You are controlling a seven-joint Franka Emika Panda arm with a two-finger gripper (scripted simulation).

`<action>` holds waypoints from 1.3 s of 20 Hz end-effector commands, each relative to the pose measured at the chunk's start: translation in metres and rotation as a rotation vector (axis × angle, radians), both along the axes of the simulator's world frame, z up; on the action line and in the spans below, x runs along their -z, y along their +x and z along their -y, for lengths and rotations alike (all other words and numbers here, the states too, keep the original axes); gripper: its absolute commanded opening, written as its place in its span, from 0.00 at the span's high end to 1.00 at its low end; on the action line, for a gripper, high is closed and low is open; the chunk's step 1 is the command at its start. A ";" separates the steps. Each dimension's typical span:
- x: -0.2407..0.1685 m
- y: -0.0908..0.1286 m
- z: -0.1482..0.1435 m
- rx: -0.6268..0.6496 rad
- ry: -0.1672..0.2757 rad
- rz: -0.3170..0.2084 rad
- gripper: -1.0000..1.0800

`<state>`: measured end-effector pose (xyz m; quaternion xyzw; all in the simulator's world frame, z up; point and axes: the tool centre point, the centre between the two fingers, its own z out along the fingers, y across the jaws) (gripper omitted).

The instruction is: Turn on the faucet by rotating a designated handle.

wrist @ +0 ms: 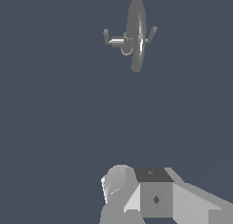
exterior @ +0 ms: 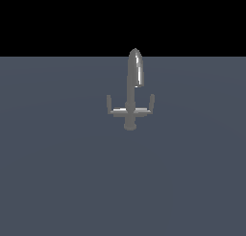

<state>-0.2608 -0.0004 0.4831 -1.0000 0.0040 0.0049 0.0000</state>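
Observation:
The faucet is a small grey metal tap standing upright on the flat grey floor, with a tall narrow arched spout and a round base. Its crossbar has two upturned ends. The handle is the thin L-shaped arm on the exterior view's left. No part of the arm appears in the exterior view. The wrist view looks down on the faucet from well away, and the handle shows beside the spout. Grey parts of my gripper fill that picture's edge, far from the faucet, holding nothing that I can see. Its jaw gap is unclear.
A plain grey-blue floor stretches around the faucet on all sides, under a black background. No other objects show in either view.

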 end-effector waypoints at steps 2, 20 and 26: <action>0.000 0.000 0.000 -0.001 0.001 0.001 1.00; -0.011 0.006 -0.011 -0.079 0.019 0.017 1.00; -0.008 0.016 -0.008 -0.164 -0.009 -0.010 1.00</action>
